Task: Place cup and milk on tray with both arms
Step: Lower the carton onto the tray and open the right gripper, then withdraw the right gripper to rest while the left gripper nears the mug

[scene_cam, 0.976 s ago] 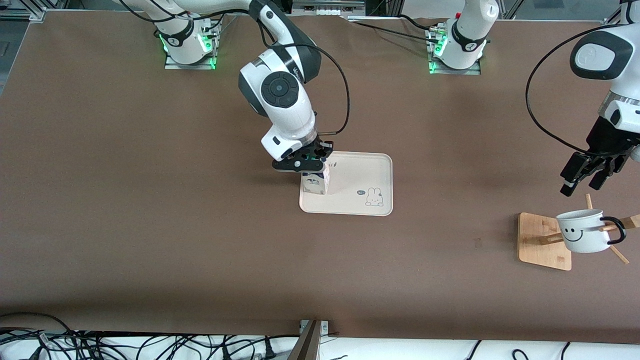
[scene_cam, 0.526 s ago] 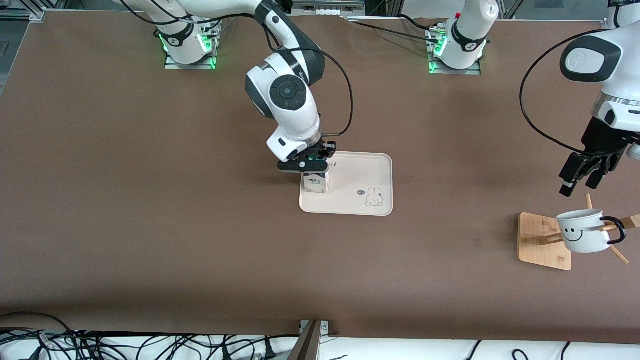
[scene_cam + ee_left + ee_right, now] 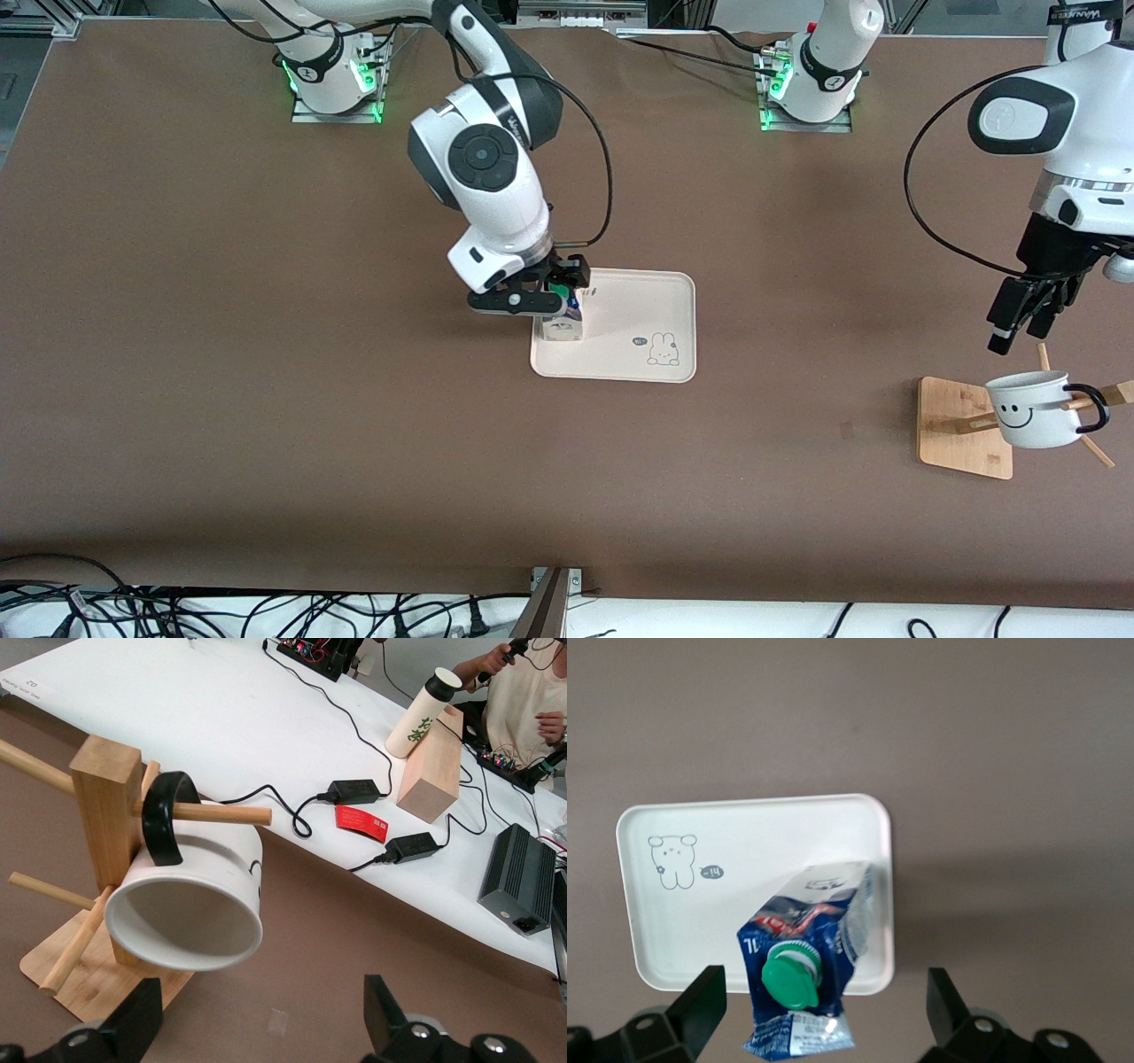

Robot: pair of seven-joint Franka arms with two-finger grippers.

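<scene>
A wide brown bench (image 3: 266, 399) fills nearly the whole frame of the front view, its surface matte and evenly lit. Along the lower edge runs a white strip (image 3: 797, 620) strewn with black cables (image 3: 221, 611), thickest at lower left.

In the left wrist view a white surface (image 3: 221, 718) takes up the upper half. On it lie black power adapters (image 3: 353, 792), a red card (image 3: 361, 822), a wooden block (image 3: 431, 771), a cream bottle (image 3: 423, 712) with green lettering and a dark grey box (image 3: 518, 879) at the frame's right.
</scene>
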